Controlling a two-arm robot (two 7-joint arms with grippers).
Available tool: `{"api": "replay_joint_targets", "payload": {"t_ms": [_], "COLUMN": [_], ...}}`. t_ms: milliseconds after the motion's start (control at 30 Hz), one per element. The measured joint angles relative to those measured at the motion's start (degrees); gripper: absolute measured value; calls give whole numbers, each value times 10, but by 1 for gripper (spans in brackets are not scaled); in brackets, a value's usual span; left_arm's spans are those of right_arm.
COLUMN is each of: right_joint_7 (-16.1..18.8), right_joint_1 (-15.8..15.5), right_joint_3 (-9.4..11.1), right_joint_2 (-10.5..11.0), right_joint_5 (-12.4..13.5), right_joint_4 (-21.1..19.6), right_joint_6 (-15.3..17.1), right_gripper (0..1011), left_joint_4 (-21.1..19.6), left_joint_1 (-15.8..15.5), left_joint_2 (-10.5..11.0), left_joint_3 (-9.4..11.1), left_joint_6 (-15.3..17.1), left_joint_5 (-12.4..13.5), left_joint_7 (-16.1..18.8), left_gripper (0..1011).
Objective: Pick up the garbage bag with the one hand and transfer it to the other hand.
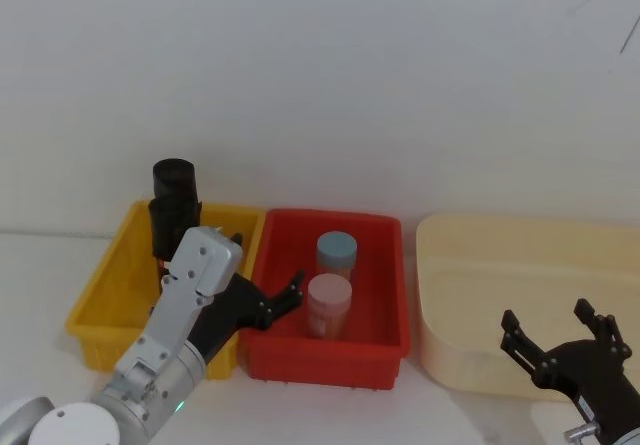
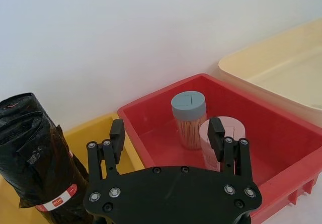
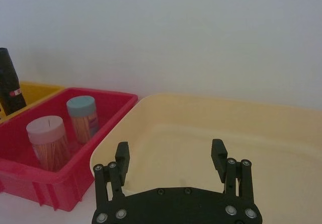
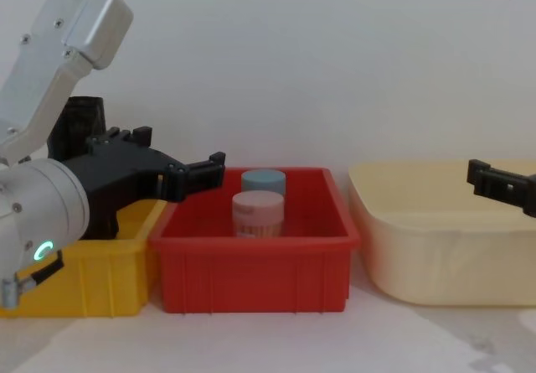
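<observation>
Left pincer gapes near the standing garbage bag, probably light, squashy, slick: grip mid-roll; right pincer gapes over the tub.

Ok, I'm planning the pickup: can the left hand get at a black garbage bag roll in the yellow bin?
Probably yes. The left hand is open by the yellow bin, and the garbage bag roll stands upright beside it, rising above the bin wall, with nothing between.
</observation>
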Motion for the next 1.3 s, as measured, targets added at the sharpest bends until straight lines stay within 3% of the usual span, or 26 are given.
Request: {"api": "replay_joint_targets", "payload": {"t_ms": [1300], "right_joint_7": [0], "right_joint_1": [0], "right_joint_3": [0], "right_joint_2": [0], "right_joint_5": [0], "right_joint_4": [0], "right_joint_6": [0], "right_gripper": [1002], "left_joint_4": [0], "left_joint_1": [0], "left_joint_2": [0], "left_joint_3": [0], "left_joint_6": [0], "left_joint_5": [0], "left_joint_7": [0], "left_gripper": [1001]}}
